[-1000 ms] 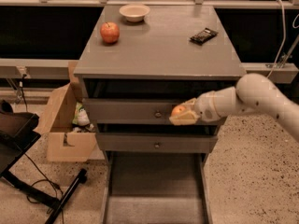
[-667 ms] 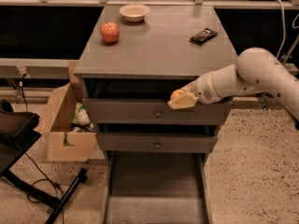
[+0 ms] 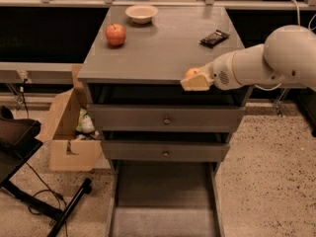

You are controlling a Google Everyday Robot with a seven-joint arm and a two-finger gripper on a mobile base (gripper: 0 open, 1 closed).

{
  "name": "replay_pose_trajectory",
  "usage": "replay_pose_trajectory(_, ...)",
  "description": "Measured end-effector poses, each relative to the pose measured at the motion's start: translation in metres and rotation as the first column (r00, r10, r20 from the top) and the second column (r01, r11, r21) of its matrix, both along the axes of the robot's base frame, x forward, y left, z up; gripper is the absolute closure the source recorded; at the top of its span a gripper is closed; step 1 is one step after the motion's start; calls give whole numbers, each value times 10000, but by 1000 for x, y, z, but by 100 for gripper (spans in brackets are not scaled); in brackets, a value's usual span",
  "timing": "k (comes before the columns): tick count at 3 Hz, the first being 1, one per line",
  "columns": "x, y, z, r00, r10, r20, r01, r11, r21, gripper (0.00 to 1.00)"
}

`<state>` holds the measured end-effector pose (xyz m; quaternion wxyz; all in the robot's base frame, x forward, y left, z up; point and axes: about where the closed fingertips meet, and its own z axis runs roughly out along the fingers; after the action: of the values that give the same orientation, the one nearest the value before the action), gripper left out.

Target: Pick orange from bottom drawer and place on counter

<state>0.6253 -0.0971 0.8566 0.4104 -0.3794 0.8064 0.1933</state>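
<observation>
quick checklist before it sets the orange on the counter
1. Orange in the gripper: ok, it sits at the fingertips.
2. Gripper above the counter: not ok, it is at the front edge, about level with the rim.
3. Landing spot: ok, bare counter lies just behind the gripper.
4. Apple, bowl and dark packet out of the way: ok, all sit further back.
5. Arm out of the bottom drawer: ok, the drawer stands open below.
6. Firmness of the grip: cannot tell.
</observation>
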Motion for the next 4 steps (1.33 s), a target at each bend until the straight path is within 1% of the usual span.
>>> replay_pose_trajectory(1,13,-5,8,9912,-1038,826,1004,9940,434,100)
replay_pose_trajectory(2,51,-9,-7,9745,-1855,1266,1762,9810,813,100)
replay_pose_trajectory(3,89,11,-29,9691,-2016,1423,1905,9777,881,100)
replay_pose_trajectory(4,103,24,-35,9688,-1995,1473,1892,9786,810,100)
